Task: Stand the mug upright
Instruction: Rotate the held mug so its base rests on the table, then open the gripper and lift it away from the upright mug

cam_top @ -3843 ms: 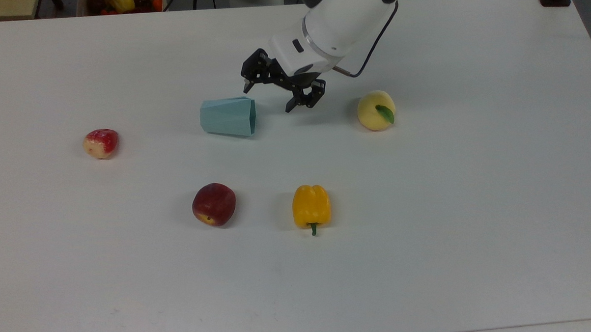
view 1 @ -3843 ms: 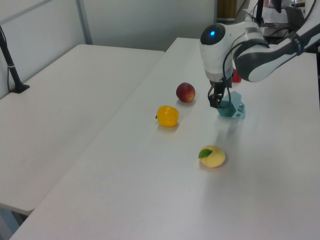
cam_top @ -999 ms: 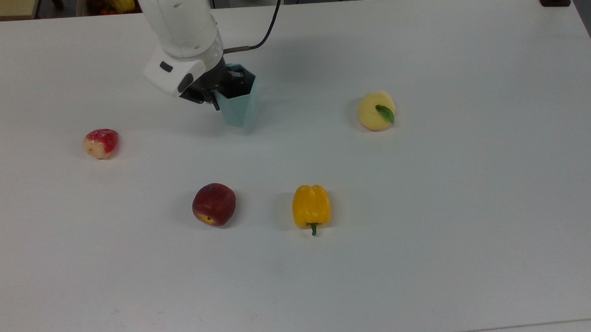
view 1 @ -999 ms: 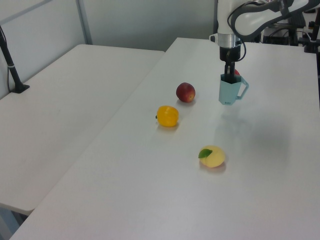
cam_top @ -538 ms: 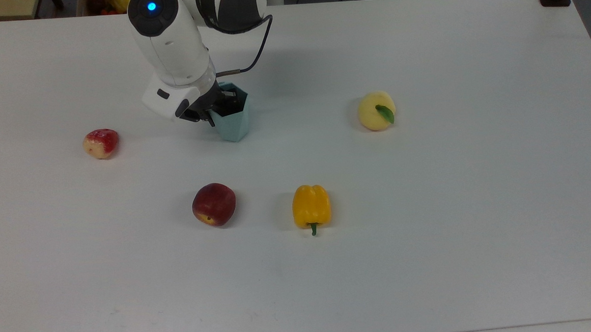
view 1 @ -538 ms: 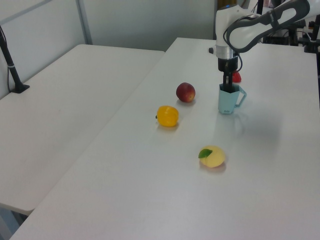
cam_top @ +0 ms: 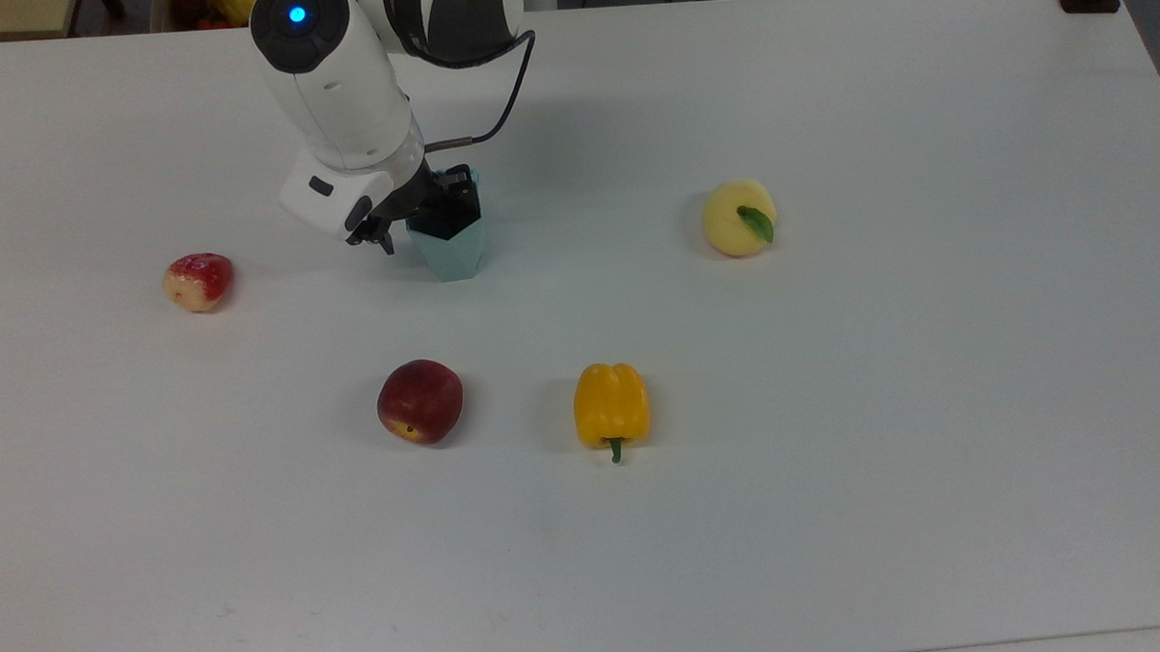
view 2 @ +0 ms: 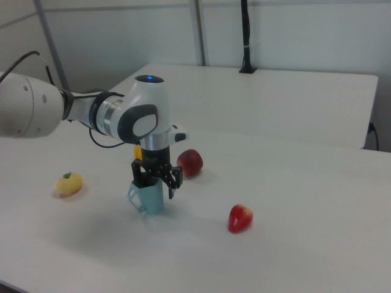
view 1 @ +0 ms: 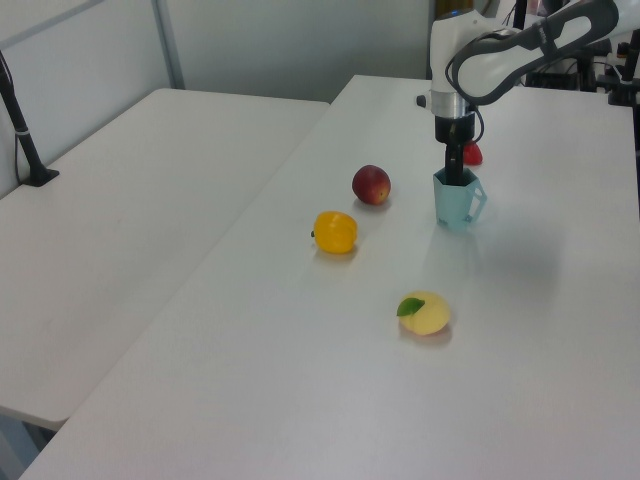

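White table (cam_top: 835, 452), upright mug (cam_top: 452, 248) between strawberry (cam_top: 197, 280) and peach (cam_top: 738, 218)

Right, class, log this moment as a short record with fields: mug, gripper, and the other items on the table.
mug: pale teal mug standing upright on the white table, handle to the left view's right
gripper: gripper open, one finger inside the mug, one outside its rim
fruit: red peach, yellow bell pepper, yellow peach with a leaf, strawberry

Arm upright, wrist vertical — tool (view 2: 157, 182) pointing down, fingers spread
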Controlling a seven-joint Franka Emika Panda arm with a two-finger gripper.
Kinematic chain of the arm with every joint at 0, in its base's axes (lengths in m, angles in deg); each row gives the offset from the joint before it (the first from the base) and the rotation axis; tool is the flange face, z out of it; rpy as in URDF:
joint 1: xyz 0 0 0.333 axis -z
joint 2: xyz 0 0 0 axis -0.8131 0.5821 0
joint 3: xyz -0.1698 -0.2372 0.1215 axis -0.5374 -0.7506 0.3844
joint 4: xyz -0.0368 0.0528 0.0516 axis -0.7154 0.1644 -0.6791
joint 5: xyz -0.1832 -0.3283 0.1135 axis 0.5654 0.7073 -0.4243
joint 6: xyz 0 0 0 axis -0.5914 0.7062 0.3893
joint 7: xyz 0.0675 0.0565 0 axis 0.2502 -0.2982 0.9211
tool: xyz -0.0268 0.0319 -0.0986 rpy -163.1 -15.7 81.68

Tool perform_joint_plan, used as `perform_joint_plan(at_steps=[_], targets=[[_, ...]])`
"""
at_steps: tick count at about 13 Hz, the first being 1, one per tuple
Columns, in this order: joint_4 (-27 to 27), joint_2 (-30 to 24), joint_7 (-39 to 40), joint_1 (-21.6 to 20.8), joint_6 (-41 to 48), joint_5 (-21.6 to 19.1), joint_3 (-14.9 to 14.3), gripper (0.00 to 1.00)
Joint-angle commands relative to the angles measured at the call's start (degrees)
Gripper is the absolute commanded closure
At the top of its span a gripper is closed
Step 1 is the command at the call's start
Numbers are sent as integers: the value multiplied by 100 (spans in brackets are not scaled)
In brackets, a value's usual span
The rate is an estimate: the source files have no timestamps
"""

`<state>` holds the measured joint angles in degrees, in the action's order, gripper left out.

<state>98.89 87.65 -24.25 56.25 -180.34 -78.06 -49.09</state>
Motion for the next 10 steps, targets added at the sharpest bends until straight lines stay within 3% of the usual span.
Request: perform_joint_plan(at_steps=[1, 6, 10], targets=[[74, -494, 13, -141, 6, -144, 49, 0], [-734, -1093, -1506, -132, 928, -136, 541, 0], [-867, -1777, -2633, -141, 1639, -136, 909, 0]])
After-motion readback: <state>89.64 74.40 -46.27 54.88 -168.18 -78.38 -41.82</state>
